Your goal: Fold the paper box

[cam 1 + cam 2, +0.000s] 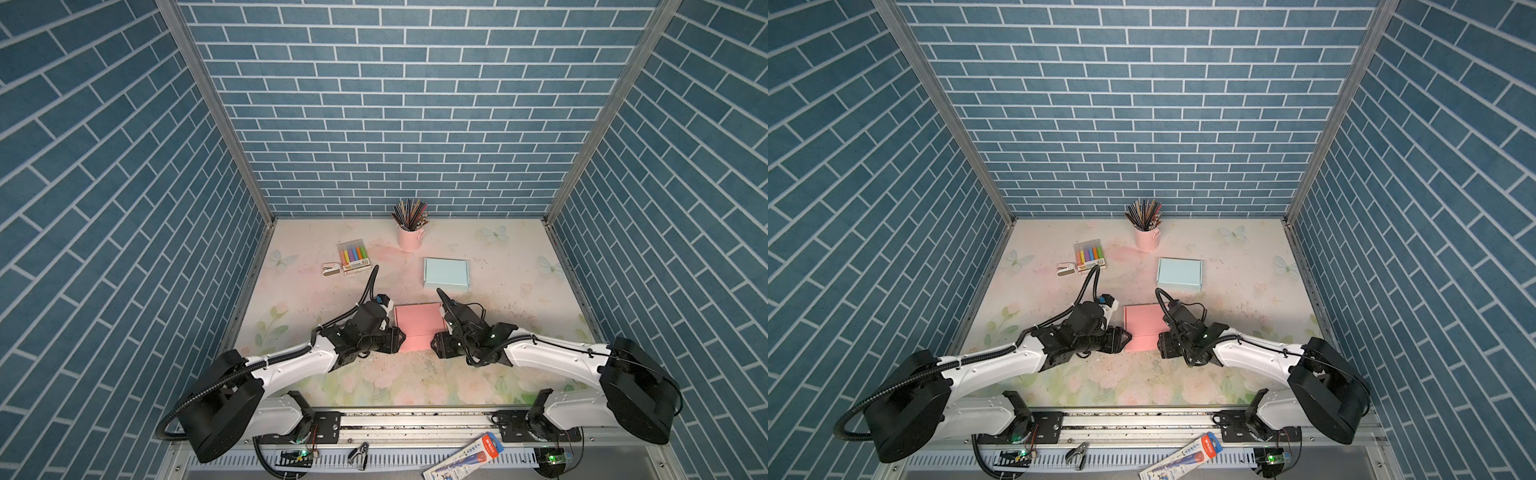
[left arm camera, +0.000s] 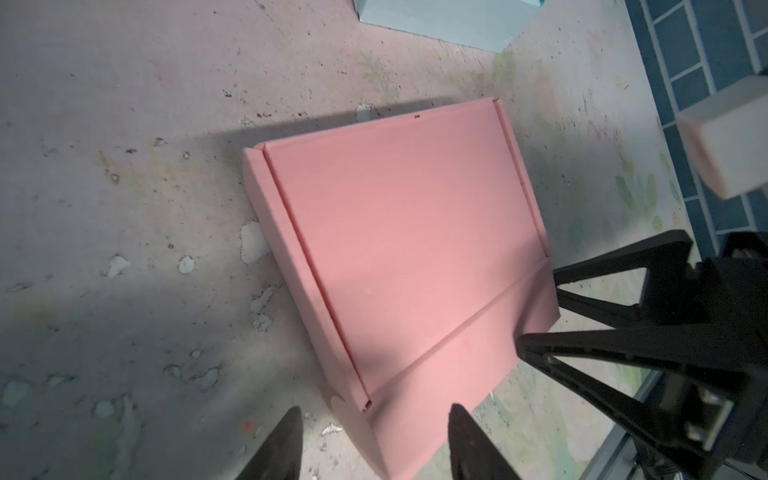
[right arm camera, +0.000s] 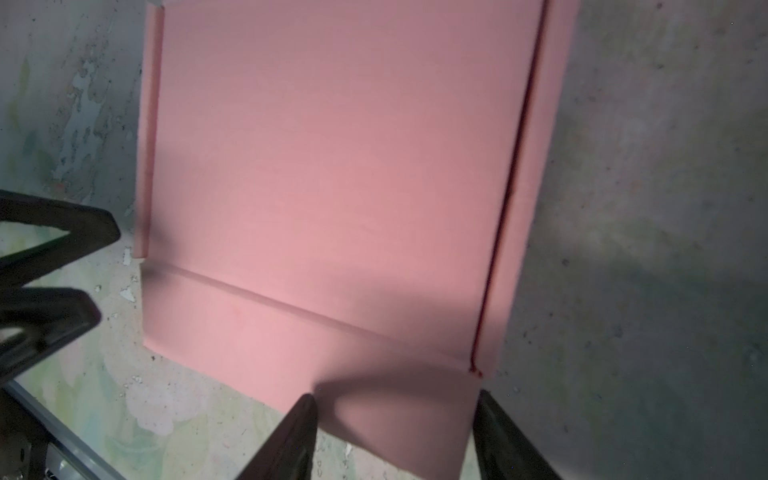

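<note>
The pink cardboard paper box (image 1: 417,328) lies near-centre on the floral table (image 1: 519,299), lid down, its near front flap (image 3: 270,345) sticking out flat. The left gripper (image 2: 374,440) and right gripper (image 3: 395,436), both part open and holding nothing, straddle the flap's near corners. Closing seems in hand; next, the flap likely needs lifting and tucking in.

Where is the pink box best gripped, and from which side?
Grip the flap of the pink box, the strip past the crease on the robot's side. It seems to be the one loose, thin edge; the rest sits closed on the table. Come in low from the near edge, with one jaw under the flap and one over it.
</note>
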Controlling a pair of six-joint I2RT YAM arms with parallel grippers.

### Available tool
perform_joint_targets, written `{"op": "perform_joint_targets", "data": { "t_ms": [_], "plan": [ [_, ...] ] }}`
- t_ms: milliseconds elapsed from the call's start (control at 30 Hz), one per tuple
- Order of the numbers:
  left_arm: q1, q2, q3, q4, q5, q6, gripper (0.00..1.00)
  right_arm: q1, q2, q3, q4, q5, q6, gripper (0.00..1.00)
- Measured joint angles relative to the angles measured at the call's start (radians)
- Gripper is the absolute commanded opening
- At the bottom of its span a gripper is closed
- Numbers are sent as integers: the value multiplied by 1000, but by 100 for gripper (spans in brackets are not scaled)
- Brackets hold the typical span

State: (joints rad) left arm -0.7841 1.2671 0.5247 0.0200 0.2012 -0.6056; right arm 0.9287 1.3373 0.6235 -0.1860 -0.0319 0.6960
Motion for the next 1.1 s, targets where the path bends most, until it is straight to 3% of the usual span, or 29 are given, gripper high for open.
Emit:
{"op": "perform_joint_targets", "data": {
  "t_ms": [1100],
  "plan": [
    [-65, 54, -33, 85, 1, -77, 49, 13, 23, 5, 16, -3, -14, 60]
  ]
}}
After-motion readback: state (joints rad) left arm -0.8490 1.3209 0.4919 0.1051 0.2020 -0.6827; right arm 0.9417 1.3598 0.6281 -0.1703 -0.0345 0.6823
